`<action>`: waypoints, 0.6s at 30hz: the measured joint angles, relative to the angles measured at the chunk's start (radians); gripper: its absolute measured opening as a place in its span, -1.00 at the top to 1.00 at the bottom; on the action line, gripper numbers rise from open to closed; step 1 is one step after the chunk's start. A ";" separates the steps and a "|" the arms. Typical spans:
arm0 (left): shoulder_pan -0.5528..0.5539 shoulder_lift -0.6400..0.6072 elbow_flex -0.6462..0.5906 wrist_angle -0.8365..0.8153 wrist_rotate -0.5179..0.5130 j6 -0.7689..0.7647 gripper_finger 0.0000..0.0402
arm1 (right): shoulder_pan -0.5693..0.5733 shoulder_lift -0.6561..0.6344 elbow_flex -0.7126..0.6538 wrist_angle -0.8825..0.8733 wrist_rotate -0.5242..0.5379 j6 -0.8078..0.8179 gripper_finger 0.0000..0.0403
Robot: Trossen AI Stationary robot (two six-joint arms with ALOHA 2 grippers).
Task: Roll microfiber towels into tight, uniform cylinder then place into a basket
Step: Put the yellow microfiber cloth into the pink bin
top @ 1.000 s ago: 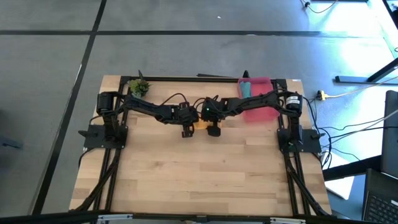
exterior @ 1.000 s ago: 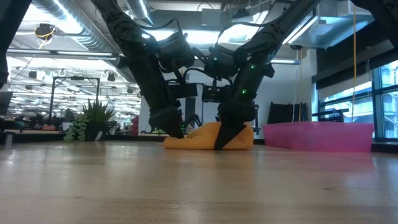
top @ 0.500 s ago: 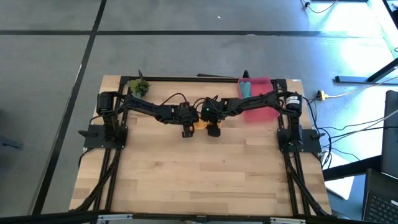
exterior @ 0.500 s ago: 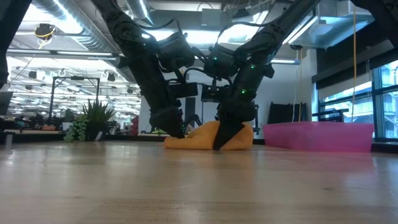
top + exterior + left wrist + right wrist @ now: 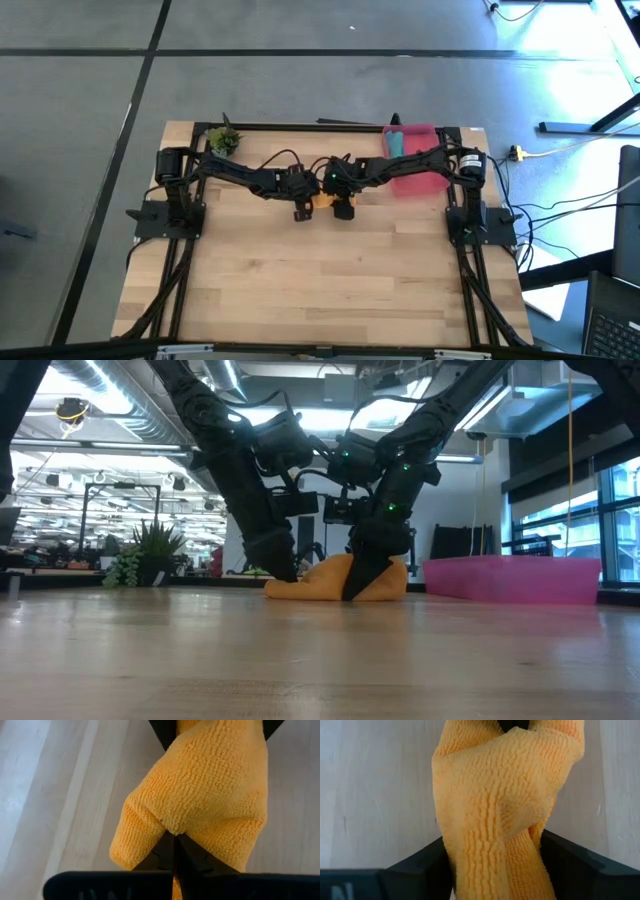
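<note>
Both tools are down on the orange towel at the middle of the table's far half. The left tool [image 5: 283,567] is pressed together, its dark fingers [image 5: 176,854] meeting under a fold of the cloth at the towel's left end, so it looks to be pinching that end. The right tool [image 5: 362,575] sits at the other end with the cloth running up between its two fingers [image 5: 572,865]; its jaws stand partly spread around the thick bunch of fabric, not yet gripping it.

The orange towel [image 5: 335,580] lies bunched into a low, lumpy roll on the table [image 5: 330,280], between the two tools, with only a sliver of orange [image 5: 322,201] showing from above.

Out to the right, the red-pink basket [image 5: 415,180] rests near the table's far right corner, well apart from the orange roll, and the right arm crosses over it. The teal towel [image 5: 394,141] lies inside the basket at its far left end.

Across at the far left corner sits a small green plant [image 5: 224,140], near the left arm's base.
</note>
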 joint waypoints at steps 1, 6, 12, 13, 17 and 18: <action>0.000 0.000 0.000 0.000 0.000 -0.011 1.00 | 0.000 0.000 0.000 0.000 0.000 0.000 -0.27; 0.000 0.000 0.000 -0.001 0.000 -0.034 1.00 | 0.000 0.000 0.000 0.001 0.000 0.003 -0.27; 0.000 0.000 0.000 -0.002 -0.023 0.004 1.00 | 0.000 0.000 0.000 0.001 0.001 0.003 -0.27; 0.000 0.000 0.000 -0.003 -0.033 0.000 1.00 | 0.000 0.000 0.000 0.001 0.001 0.003 -0.27; -0.003 0.000 0.000 -0.007 -0.045 0.009 0.99 | 0.000 0.000 0.000 0.001 0.001 0.003 -0.27; -0.004 0.000 0.000 -0.008 -0.047 0.018 0.97 | 0.000 0.000 0.000 0.001 0.001 0.003 -0.27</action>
